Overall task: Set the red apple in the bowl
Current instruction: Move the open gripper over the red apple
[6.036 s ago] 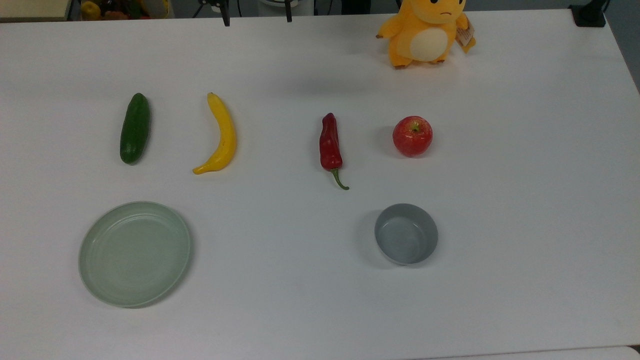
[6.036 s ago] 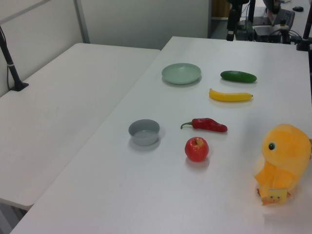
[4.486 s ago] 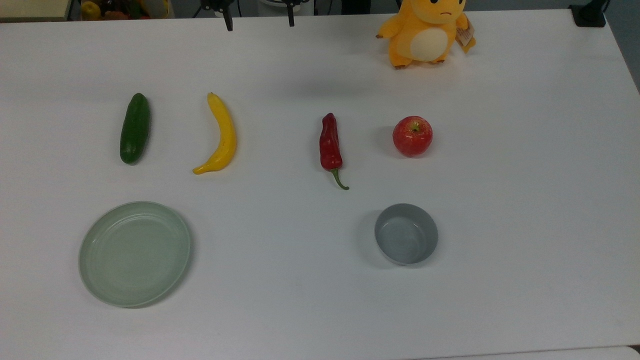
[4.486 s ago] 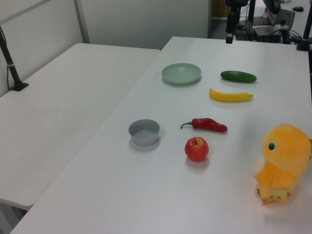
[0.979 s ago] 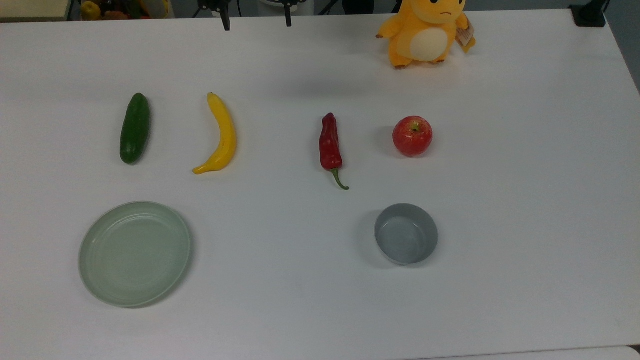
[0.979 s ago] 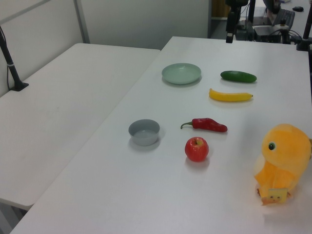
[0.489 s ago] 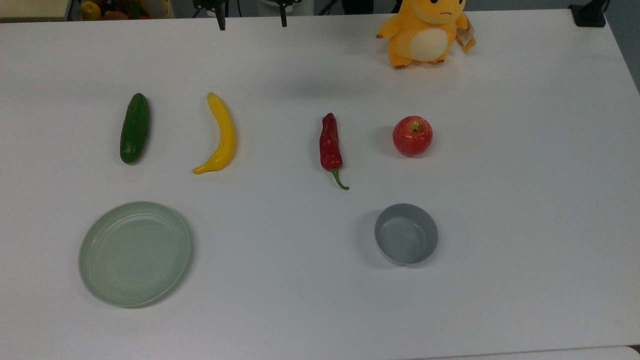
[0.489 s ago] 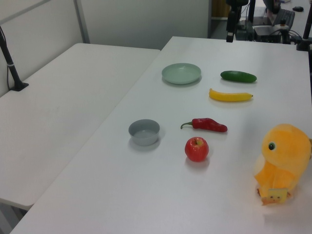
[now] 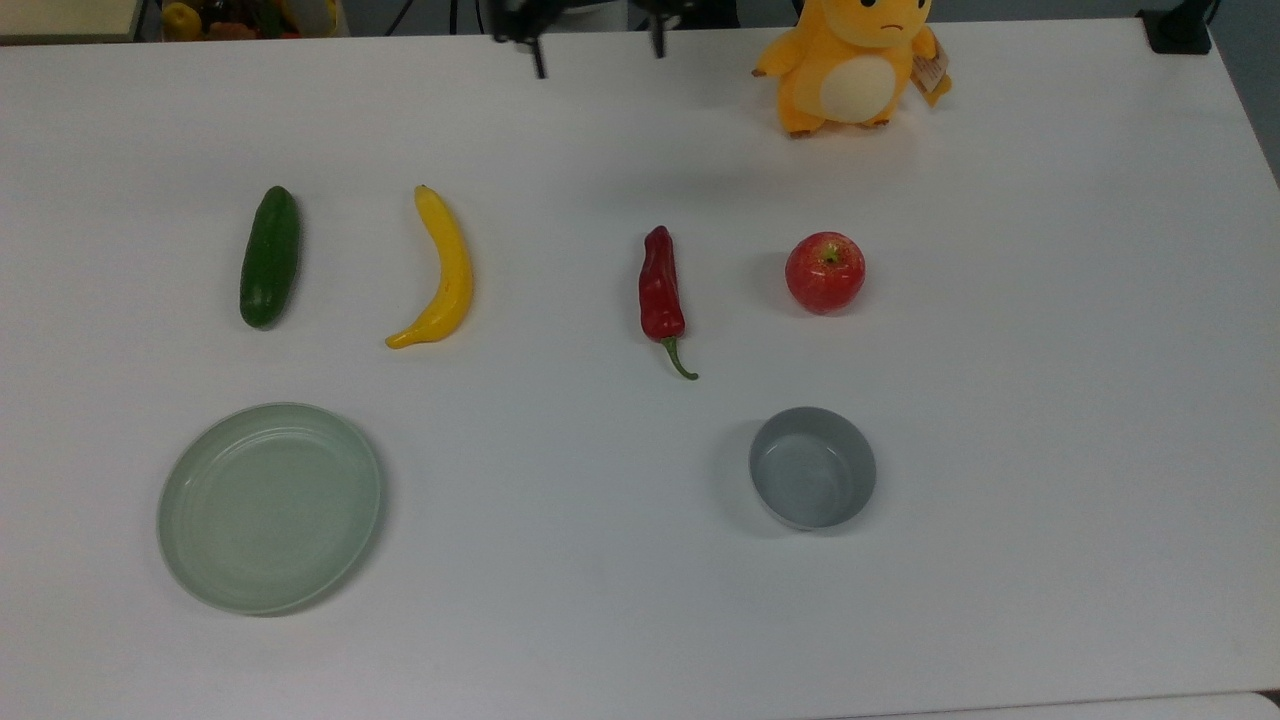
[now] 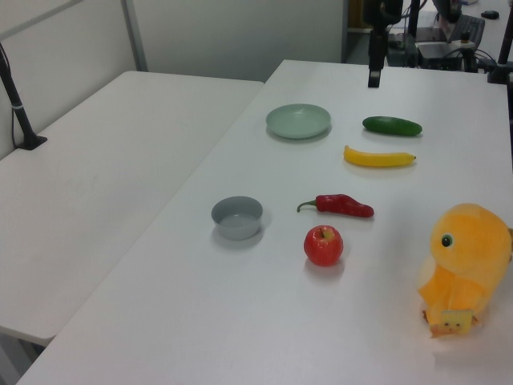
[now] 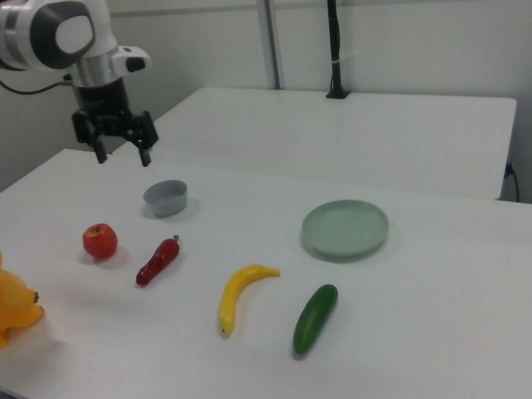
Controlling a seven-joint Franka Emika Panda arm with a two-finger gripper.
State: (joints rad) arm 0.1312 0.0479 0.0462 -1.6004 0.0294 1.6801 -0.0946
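Round glossy red apple sits on white table between long red chili pepper and orange plush toy, near empty grey-blue bowl; gripper up high, fingers spread, holding nothing.

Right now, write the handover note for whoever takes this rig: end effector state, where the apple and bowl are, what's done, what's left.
End effector: open, holding nothing, up in the air above the table's far edge in the top view.
Red apple: on the table, untouched, between the red chili pepper and the yellow plush toy.
Bowl: empty, directly below the apple in the top view, apart from it.
Done: nothing yet; no grasp made.
Left: bring the end effector over the apple, descend, close on it, lift, carry it to the bowl, release.
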